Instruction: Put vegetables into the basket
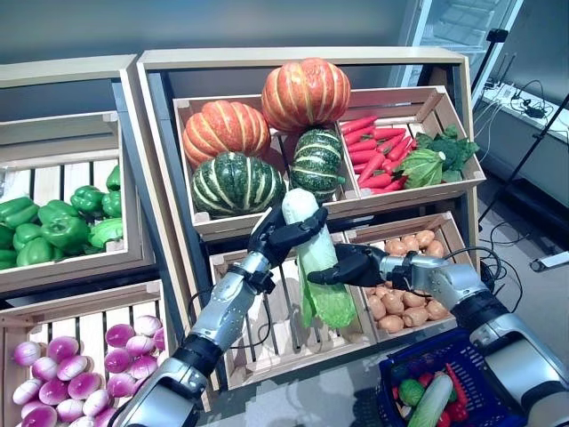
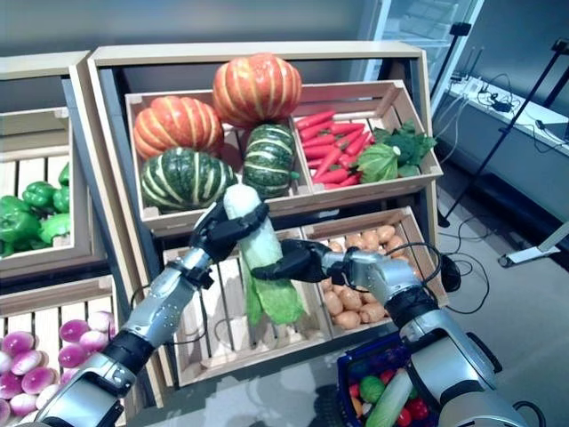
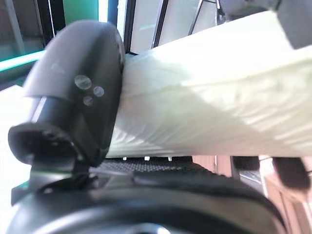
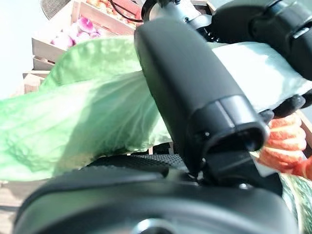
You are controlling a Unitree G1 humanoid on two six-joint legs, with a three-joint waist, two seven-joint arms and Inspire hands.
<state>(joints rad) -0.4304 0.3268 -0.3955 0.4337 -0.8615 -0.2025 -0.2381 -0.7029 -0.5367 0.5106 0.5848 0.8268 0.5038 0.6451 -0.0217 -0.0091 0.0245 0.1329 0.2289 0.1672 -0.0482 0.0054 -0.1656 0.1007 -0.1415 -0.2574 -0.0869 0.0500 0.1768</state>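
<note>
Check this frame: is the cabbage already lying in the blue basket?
No, the cabbage is held upright by both hands above the crate, away from the basket.

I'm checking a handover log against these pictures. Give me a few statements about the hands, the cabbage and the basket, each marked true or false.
1. Both hands grip the napa cabbage. True: the left hand holds its white stem end, the right hand its middle.
2. The cabbage hangs with its green leaves upward. False: the leaves point down.
3. The blue basket is empty. False: it already holds several vegetables.
4. The cabbage is held in front of the wooden crates. True.
5. The right hand is picking up the potatoes. False: they lie in their crate beside it.
</note>
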